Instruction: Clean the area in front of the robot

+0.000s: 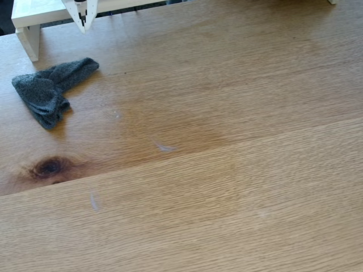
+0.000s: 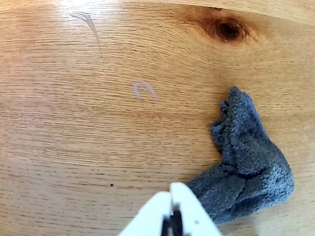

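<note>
Pointed white plastic claw point(image 2: 172, 216), tips pressed together, above grained oak desk point(image 2: 74, 147); crumpled grey fleecy cloth point(image 2: 246, 162) beside.

Surface: we record a wooden table point(image 1: 238, 187) of pale oak-like grain, with a seam between boards crossing the fixed view. We note a dark knot point(image 1: 50, 167) near its left edge in that view, and a darker patch at mid-table.

Items lying on it: one crumpled grey cloth point(image 1: 48, 90), upper left in the fixed view, well apart from the knot. We also log two faint whitish marks point(image 2: 144, 89) on the wood. A white raised shelf point(image 1: 34, 20) stands on the far left corner.
</note>
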